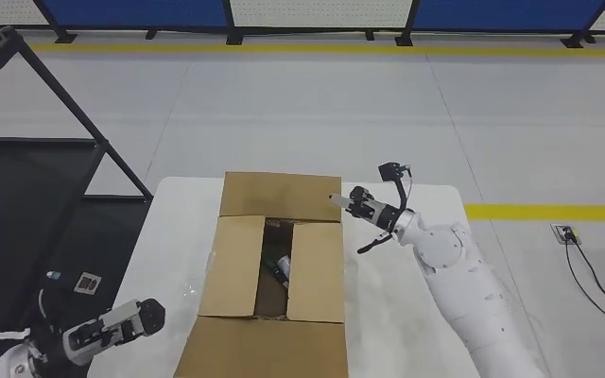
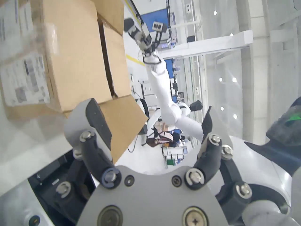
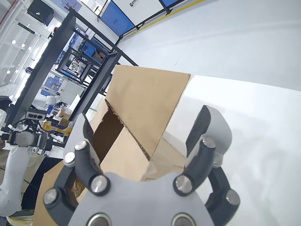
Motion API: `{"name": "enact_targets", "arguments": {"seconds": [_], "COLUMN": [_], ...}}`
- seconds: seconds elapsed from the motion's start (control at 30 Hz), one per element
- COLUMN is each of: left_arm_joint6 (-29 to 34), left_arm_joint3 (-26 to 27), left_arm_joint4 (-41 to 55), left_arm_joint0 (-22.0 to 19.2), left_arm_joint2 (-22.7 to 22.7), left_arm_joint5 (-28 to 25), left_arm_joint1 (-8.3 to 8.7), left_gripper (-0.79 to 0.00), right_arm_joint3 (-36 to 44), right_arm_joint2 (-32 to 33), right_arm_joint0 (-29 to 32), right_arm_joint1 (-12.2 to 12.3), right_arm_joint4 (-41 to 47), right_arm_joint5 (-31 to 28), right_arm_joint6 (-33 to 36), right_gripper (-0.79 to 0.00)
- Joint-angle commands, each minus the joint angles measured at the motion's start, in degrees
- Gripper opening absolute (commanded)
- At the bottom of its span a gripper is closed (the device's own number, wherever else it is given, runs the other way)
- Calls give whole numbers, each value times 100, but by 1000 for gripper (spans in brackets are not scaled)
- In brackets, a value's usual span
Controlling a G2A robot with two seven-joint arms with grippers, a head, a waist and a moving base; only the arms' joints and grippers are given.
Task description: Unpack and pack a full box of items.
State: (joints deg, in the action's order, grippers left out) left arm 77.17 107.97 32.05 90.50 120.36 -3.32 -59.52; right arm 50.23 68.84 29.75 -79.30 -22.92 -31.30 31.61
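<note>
From where I stand, the cardboard box sits in the middle of the white table, reaching to its near edge. It is half opened. The far flap is folded up and back, and the near flap is folded out toward the robot. The two side flaps lie almost flat over the top, with a narrow gap between them.

Down in that gap there are dark things packed inside. One looks like a dark bottle with a pale patch on it, and I cannot make out the others. Paper labels are stuck on the box's outer wall.

The right gripper hangs at the far right corner of the box, just beside the edge of the raised far flap. Its fingers are spread wide and grasp nothing. Whether it touches the cardboard I cannot tell.

The left gripper is held high, off the table's near left corner and apart from the box. Its fingers are also spread wide, and it holds nothing.
</note>
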Motion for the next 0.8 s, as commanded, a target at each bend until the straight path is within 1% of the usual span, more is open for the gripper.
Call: {"name": "enact_targets", "arguments": {"seconds": [0.0, 0.1, 0.17, 0.33, 0.53, 0.63, 0.77], "left_arm_joint6": [384, 678, 762, 1082, 936, 749, 526], "left_arm_joint3": [-32, 8, 50, 156, 179, 169, 150], "left_arm_joint4": [-64, -314, -578, -957, -1084, -911, -438], "left_arm_joint0": [140, 321, 396, 436, 297, 211, 145], "left_arm_joint2": [35, -5, -47, -318, -604, -682, -700], "left_arm_joint5": [2, 11, 13, 98, 136, 99, 29], "left_arm_joint1": [28, 64, 90, 159, 217, 226, 224], "left_gripper": [0, 0, 0, 0, 0, 0, 0], "right_arm_joint3": [-537, -1090, -1373, -1774, -1783, -1632, -1279], "right_arm_joint2": [-180, -352, -417, -423, -355, -329, -280], "right_arm_joint0": [-275, -565, -724, -952, -993, -942, -812], "right_arm_joint1": [-77, -173, -219, -259, -217, -180, -107], "right_arm_joint4": [101, 351, 526, 1008, 1450, 1642, 1837], "right_arm_joint5": [-127, -386, -592, -1220, -1798, -1979, -2128], "right_arm_joint6": [-59, 27, 150, 480, 932, 1192, 1498], "right_gripper": [0, 0, 0, 0, 0, 0, 0]}}
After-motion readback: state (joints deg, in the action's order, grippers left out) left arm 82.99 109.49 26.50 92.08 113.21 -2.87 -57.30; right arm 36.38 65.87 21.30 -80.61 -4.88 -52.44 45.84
